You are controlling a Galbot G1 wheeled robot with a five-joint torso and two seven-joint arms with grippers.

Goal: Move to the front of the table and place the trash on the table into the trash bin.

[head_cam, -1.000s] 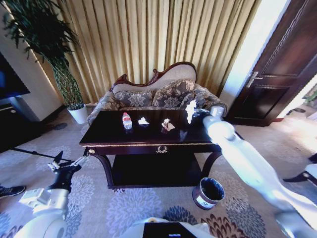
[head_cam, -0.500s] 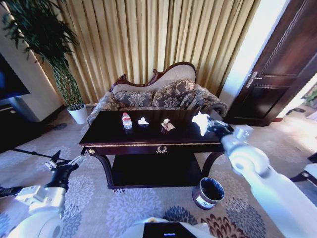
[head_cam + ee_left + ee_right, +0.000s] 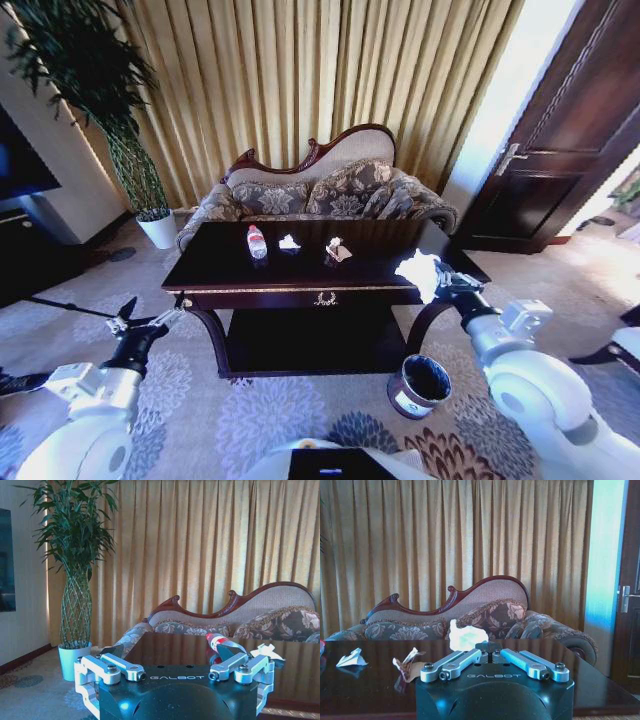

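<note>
While the right pincer (image 3: 432, 277) sits closed on a crumpled white paper wad (image 3: 418, 272), it hangs just off the desk's (image 3: 300, 272) front right corner, above and a bit behind the trash bin (image 3: 420, 388) standing on the carpet (image 3: 250, 420) by the right leg. In the right wrist view the fingers (image 3: 465, 661) meet at their tips with the wad (image 3: 465, 636) pinched there. Step in hand, as I judge it: carrying one piece of trash from desk to bin, with the drop not yet done. Left on the dark top: clear bottle with red cap (image 3: 257, 243) lying toward the left, small white scrap (image 3: 289, 243) just beside it, brownish crumpled wrapper (image 3: 338, 252) near the middle; all apart from each other. Left pincer (image 3: 150, 322) is low at the front left corner of the desk, spread wide, holding nothing; the left wrist view shows both its fingers (image 3: 120, 666) splayed apart with the bottle (image 3: 216, 641) beyond them. Next move likely calls for bringing the right pincer down over the bin mouth before letting go, since the wad is light and could drift past the rim. Roughly one of four items is on its way, three to go. Sofa (image 3: 320, 195) and plant pot (image 3: 158, 230) stand behind, not involved.
</note>
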